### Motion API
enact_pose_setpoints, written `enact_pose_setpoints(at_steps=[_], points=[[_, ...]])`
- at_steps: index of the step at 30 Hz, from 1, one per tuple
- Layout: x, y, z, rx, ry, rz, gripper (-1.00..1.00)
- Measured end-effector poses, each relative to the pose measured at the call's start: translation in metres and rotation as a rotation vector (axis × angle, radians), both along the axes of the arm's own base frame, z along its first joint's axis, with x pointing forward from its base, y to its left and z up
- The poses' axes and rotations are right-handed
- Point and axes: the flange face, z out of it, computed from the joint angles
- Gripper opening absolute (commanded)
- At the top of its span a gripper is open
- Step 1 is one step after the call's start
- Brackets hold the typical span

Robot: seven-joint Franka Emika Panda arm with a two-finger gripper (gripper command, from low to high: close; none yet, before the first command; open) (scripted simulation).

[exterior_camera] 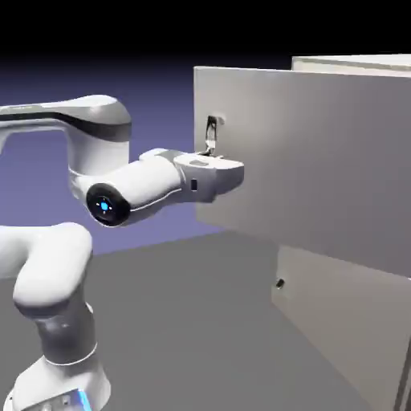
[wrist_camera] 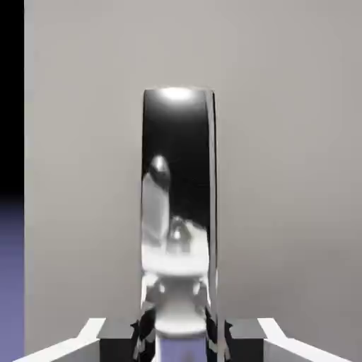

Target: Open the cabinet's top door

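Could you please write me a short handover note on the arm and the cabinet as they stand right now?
Gripper: shut on the small shiny curved handle of the upper light-grey flat door.
Cabinet: the tall light-grey boxy cabinet stands at the exterior view's right. Its upper door is swung well out from the front; the lower grey door is shut.
Done: handle grasped, upper door partly open.
Left: probably pull the door wider, then release the handle.

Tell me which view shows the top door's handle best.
The hand view: the handle fills the middle, shiny, clamped in the shut gripper. In the exterior view the handle is small, above the gripper, near the top door's edge.
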Motion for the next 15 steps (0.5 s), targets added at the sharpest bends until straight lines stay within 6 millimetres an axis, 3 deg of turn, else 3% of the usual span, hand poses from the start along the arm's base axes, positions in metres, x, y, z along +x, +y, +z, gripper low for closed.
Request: enact_pose_setpoints(at_steps=[8,15], points=[[-0.03,-0.058,0.0,0.0,0.0,0.151,-1.0],[-0.053,-0.123,0.0,0.0,0.0,0.31,-1.0]])
